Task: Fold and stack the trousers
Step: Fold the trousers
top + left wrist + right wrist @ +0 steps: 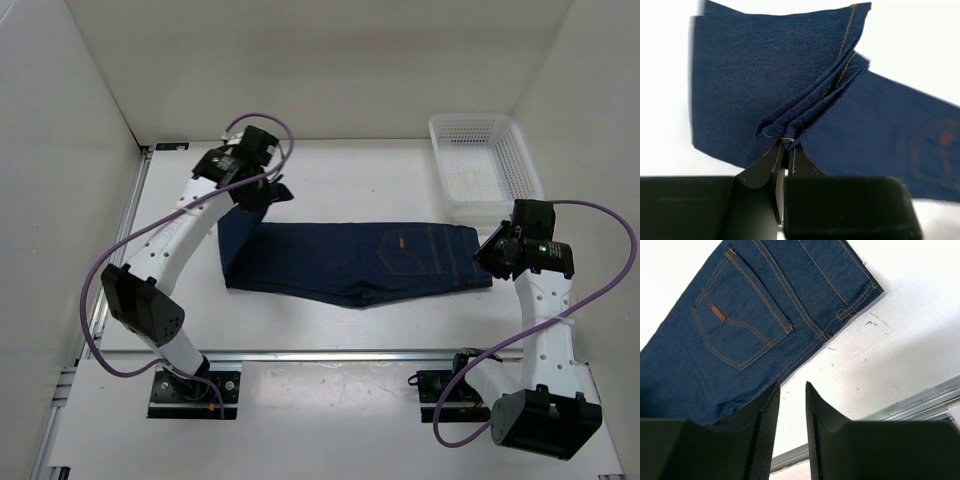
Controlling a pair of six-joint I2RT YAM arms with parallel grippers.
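Pinching the hem of the trousers (350,262), the left gripper (785,150) is holding it raised while the right gripper (792,405) is hovering near the waist, slightly parted, empty.

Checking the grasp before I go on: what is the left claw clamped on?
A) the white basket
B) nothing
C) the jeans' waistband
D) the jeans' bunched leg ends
D: the left wrist view shows the left claw pinched shut on the gathered, stitched leg ends of the jeans.

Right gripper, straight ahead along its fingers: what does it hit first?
Probably bare table just beside the trousers' edge; depth is unclear, so the right gripper might clip the denim.
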